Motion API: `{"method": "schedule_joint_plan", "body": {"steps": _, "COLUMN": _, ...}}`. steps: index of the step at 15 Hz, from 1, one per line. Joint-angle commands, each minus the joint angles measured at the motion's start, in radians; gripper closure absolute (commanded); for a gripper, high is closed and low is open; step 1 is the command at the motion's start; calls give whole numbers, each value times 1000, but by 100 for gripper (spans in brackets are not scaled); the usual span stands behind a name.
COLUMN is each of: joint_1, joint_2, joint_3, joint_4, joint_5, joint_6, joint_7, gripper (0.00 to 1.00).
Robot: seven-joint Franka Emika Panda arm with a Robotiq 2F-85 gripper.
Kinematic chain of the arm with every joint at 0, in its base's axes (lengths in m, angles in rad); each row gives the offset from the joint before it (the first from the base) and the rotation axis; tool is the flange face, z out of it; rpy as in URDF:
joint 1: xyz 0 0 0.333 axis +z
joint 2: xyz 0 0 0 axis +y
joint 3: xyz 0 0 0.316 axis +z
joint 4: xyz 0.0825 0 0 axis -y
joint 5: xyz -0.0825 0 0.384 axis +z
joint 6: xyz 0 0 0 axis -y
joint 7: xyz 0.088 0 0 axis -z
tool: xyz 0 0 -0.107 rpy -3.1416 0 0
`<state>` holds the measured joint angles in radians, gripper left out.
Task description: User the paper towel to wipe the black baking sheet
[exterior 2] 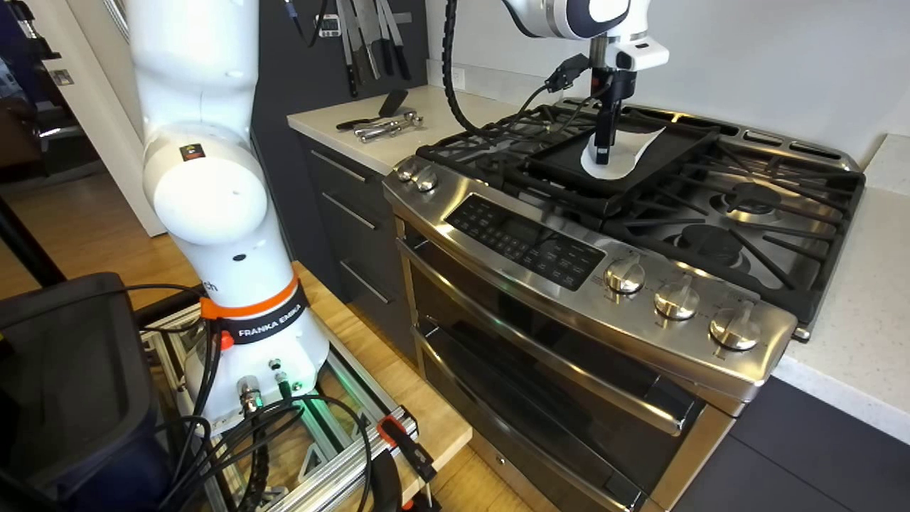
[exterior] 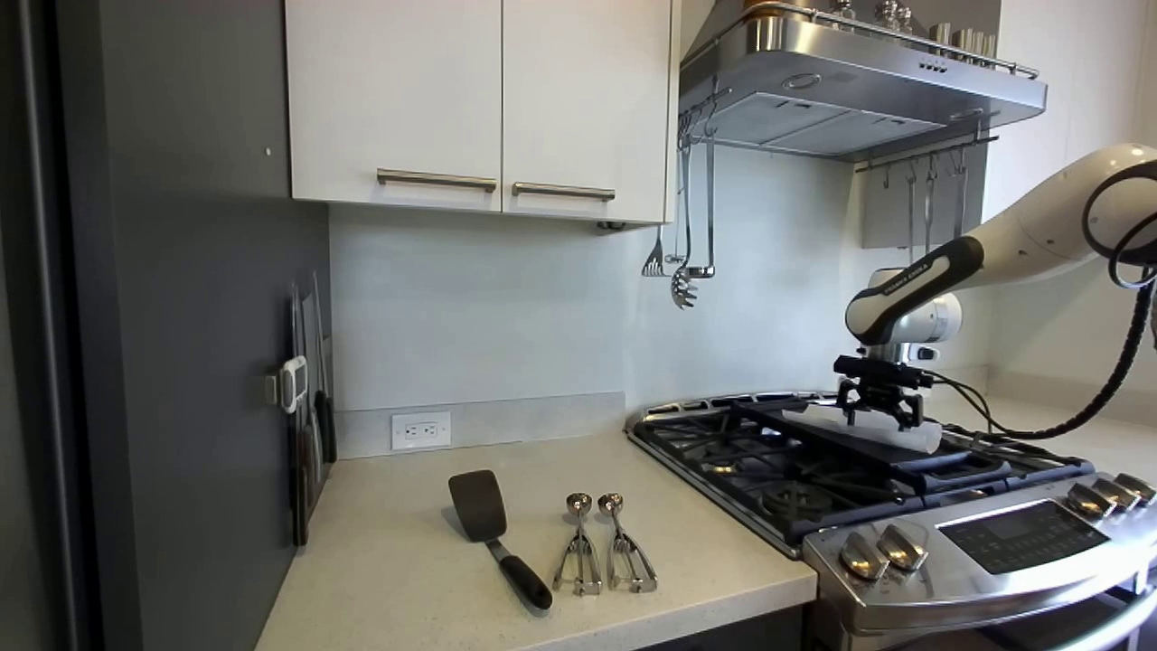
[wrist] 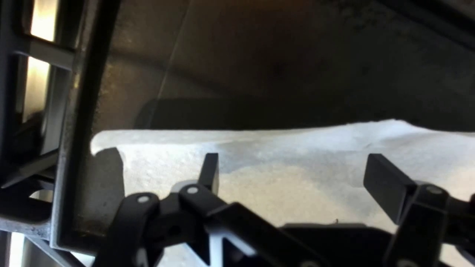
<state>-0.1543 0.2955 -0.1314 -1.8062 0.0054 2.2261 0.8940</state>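
The paper towel lies as a white, curled sheet on the black baking sheet; it shows in both exterior views (exterior: 920, 438) (exterior 2: 627, 151) and in the wrist view (wrist: 274, 193). The black baking sheet rests on the stove grates (exterior 2: 682, 139), with its rim and bare floor in the wrist view (wrist: 278, 66). My gripper points down over the towel in both exterior views (exterior: 879, 421) (exterior 2: 603, 158). In the wrist view my gripper (wrist: 293, 172) has its fingers wide apart, with the towel below and between them. I cannot tell whether the fingertips touch the towel.
Black stove grates (exterior 2: 775, 235) surround the sheet, and knobs (exterior 2: 677, 299) line the stove front. A black spatula (exterior: 479, 506) and two metal scoops (exterior: 587, 551) lie on the counter beside the stove. A range hood (exterior: 859, 72) with hanging utensils is above.
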Motion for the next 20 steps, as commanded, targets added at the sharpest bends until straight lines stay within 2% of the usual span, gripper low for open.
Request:
{"method": "schedule_joint_plan", "body": {"steps": 1, "joint_1": 24, "joint_2": 41, "joint_3": -26, "joint_4": 28, "joint_5": 16, "joint_6": 38, "joint_7": 25, "gripper": 0}}
{"method": "schedule_joint_plan", "body": {"steps": 4, "joint_1": 30, "joint_2": 63, "joint_3": -31, "joint_4": 41, "joint_5": 10, "joint_6": 40, "joint_7": 23, "gripper": 1}}
{"method": "schedule_joint_plan", "body": {"steps": 10, "joint_1": 34, "joint_2": 72, "joint_3": -34, "joint_4": 61, "joint_5": 13, "joint_6": 18, "joint_7": 20, "gripper": 54}}
{"method": "schedule_joint_plan", "body": {"steps": 16, "joint_1": 38, "joint_2": 70, "joint_3": -33, "joint_4": 72, "joint_5": 14, "joint_6": 15, "joint_7": 18, "gripper": 98}}
{"method": "schedule_joint_plan", "body": {"steps": 20, "joint_1": 33, "joint_2": 87, "joint_3": -38, "joint_4": 98, "joint_5": 6, "joint_6": 17, "joint_7": 1, "gripper": 100}}
